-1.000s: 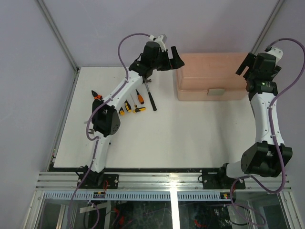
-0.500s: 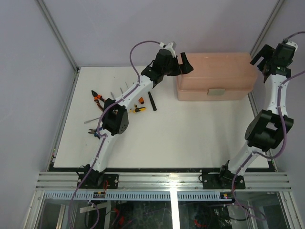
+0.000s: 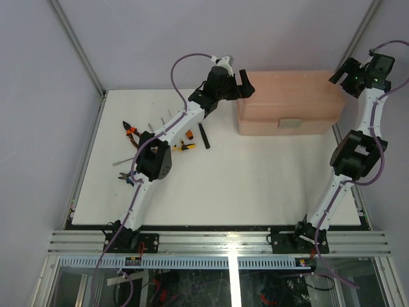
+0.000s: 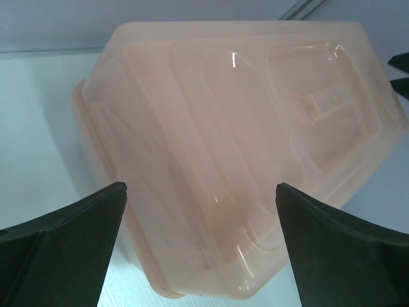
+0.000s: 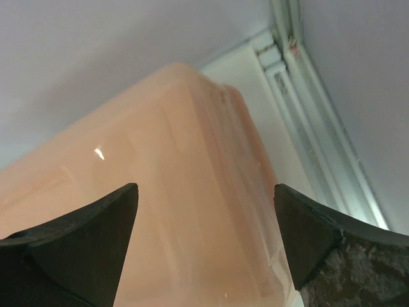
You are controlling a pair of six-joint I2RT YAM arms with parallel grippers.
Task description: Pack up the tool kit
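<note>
While the top view is being read, the pink plastic case (image 3: 287, 101) is being shown shut at the far right of the white bench (image 3: 255, 185), its latch (image 3: 289, 123) facing the arm bases. The left claw (image 3: 245, 85) is being held spread at the case's left end and the right claw (image 3: 345, 71) spread at its right end; contact cannot be told. Hand tools (image 3: 182, 144) are being left loose on the bench, well apart from the case. Grey walls (image 3: 128, 45) are closing in at the far side.

Left wrist view: the left claw (image 4: 199, 188) is being held wide with nothing pinched. The moulded lid (image 4: 255, 128) is being judged stiff, light, glossy and slippery, and best taken by the latch or end rims.

Right wrist view: the right claw (image 5: 206, 187) is being held wide over the case's end (image 5: 192, 211), with the bench rail (image 5: 291, 77) near.
</note>
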